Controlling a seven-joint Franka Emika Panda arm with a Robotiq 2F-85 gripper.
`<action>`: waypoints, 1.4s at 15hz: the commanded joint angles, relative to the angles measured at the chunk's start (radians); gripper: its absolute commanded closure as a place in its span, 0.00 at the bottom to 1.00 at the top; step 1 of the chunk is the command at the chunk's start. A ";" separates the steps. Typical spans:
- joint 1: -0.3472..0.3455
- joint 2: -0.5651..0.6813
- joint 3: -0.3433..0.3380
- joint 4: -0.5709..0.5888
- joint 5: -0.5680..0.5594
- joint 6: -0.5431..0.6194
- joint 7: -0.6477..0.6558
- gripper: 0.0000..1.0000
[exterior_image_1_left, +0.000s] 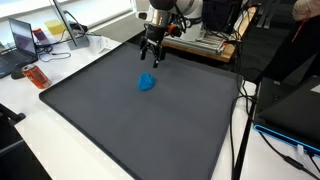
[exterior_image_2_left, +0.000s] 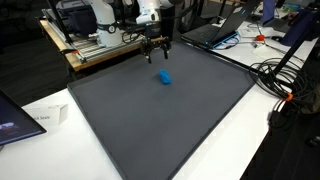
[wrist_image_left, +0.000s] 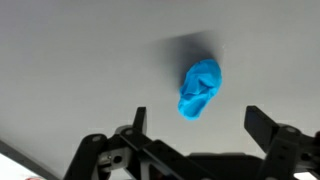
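The blue lump (wrist_image_left: 200, 88) is seen on the dark mat (exterior_image_1_left: 120, 130), untouched, below and between the widely spread jaws of the gripper (exterior_image_1_left: 152, 55); cables (exterior_image_2_left: 275, 75) are laid beside the mat.

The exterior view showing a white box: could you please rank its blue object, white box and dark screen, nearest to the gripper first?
1. blue object, on the mat near the gripper.
2. white box, beside the mat's edge.
3. dark screen, lower corner, beyond the box.
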 joint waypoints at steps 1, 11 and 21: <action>-0.111 0.053 0.101 0.066 0.061 0.002 -0.162 0.00; -0.370 0.168 0.379 0.231 0.136 0.182 -0.467 0.00; -0.475 0.260 0.486 0.357 0.149 0.302 -0.656 0.00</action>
